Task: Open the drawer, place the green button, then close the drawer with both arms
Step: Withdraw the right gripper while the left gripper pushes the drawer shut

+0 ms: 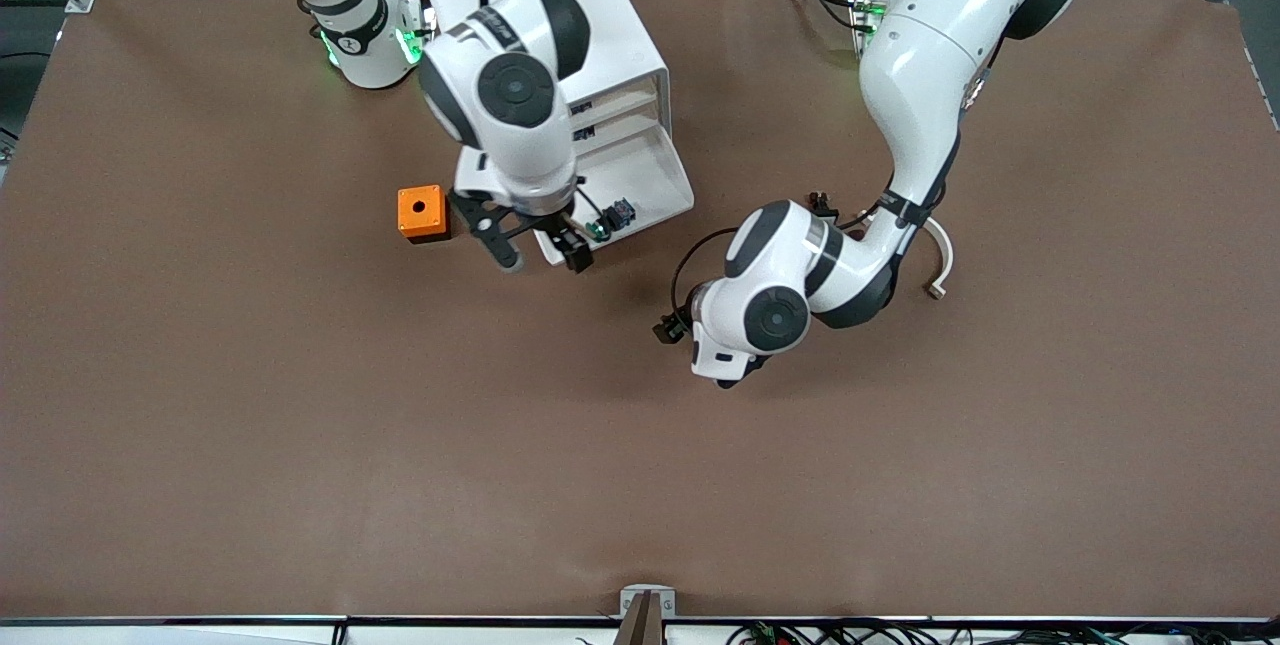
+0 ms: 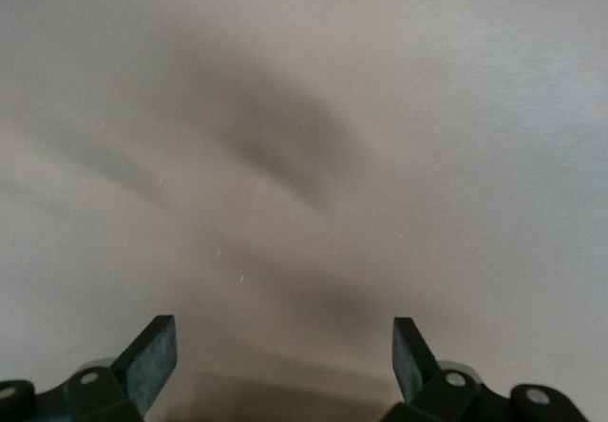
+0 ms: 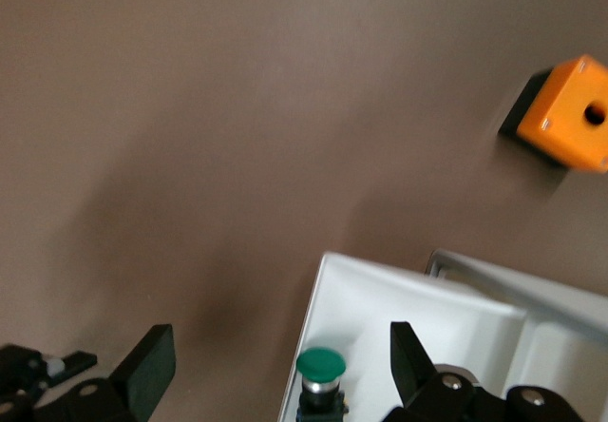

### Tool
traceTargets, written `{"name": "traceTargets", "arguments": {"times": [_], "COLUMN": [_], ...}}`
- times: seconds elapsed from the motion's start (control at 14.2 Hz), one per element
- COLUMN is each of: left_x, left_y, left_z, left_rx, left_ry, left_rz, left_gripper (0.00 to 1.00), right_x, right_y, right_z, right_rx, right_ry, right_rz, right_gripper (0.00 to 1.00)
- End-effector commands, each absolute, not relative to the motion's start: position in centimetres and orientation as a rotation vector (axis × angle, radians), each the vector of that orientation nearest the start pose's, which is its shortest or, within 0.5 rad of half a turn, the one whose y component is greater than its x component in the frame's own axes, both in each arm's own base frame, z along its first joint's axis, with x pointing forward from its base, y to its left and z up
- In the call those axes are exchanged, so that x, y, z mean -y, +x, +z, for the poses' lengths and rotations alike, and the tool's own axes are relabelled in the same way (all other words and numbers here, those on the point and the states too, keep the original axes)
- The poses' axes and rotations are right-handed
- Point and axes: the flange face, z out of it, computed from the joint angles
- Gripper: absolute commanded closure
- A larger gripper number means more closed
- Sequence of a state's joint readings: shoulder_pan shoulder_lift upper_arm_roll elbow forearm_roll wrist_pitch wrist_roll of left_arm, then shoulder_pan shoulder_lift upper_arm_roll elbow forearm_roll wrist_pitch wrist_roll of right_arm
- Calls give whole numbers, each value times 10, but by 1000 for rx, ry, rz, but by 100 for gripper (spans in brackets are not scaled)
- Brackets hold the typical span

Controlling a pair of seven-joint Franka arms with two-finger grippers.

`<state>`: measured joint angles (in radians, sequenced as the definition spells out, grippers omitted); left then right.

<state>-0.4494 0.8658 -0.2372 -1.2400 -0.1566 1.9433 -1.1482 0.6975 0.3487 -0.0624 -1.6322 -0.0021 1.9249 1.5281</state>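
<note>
Two arms over one wide brown table (image 1: pixel 300 445), matte covering, faint creases. Aluminium frame posts at the corners nearest the bases, grey floor past the table edge, cables and a small bracket (image 1: pixel 647 605) along the edge nearest the front camera.

White cabinet (image 1: pixel 590 55) stands near the right arm's base. Its drawer (image 1: pixel 655 183) is pulled out, tray open upward. Button (image 3: pixel 320 370) sits in the drawer, at the corner nearest the front camera, green cap pointing sideways. Its black body (image 1: pixel 621 214) lies just behind the cap in the same tray.

Right gripper (image 1: pixel 540 253) hangs over that drawer corner, fingers spread wide and holding nothing. In the right wrist view the button shows between the two fingers (image 3: pixel 147 365), closer to the finger on the drawer side, apart from both. One finger is over the drawer edge, the other over bare table.

Orange cube (image 1: pixel 422 213) with a black hole rests on the table beside the drawer, toward the right arm's end, clear of the gripper.

Left gripper (image 2: pixel 285 360) is over bare table, well apart from the drawer toward the left arm's end, fingers open and empty; its wrist view shows only table and shadow. A curved beige piece (image 1: pixel 940 265) lies on the table by the left arm.
</note>
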Motion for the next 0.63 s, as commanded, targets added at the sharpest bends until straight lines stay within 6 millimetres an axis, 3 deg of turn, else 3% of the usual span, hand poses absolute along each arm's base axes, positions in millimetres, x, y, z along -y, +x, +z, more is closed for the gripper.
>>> {"name": "traceTargets", "arguments": {"times": [0.0, 0.28, 0.56], "left_x": [473, 507, 531], "left_y": [567, 541, 513], "left_z": [263, 270, 259], "left_rx": [812, 726, 708], "left_ry": [-3073, -3074, -3064], "left_rz": [372, 225, 228], "left_gripper": [0, 0, 0], "right_x": [-344, -270, -188], "right_y": [557, 589, 608], "right_z": [444, 480, 505], "right_rx": [-1290, -1083, -857], "right_ry": [-2932, -2945, -2996], "right_rz": [37, 49, 36], "right_gripper": [0, 0, 0]}}
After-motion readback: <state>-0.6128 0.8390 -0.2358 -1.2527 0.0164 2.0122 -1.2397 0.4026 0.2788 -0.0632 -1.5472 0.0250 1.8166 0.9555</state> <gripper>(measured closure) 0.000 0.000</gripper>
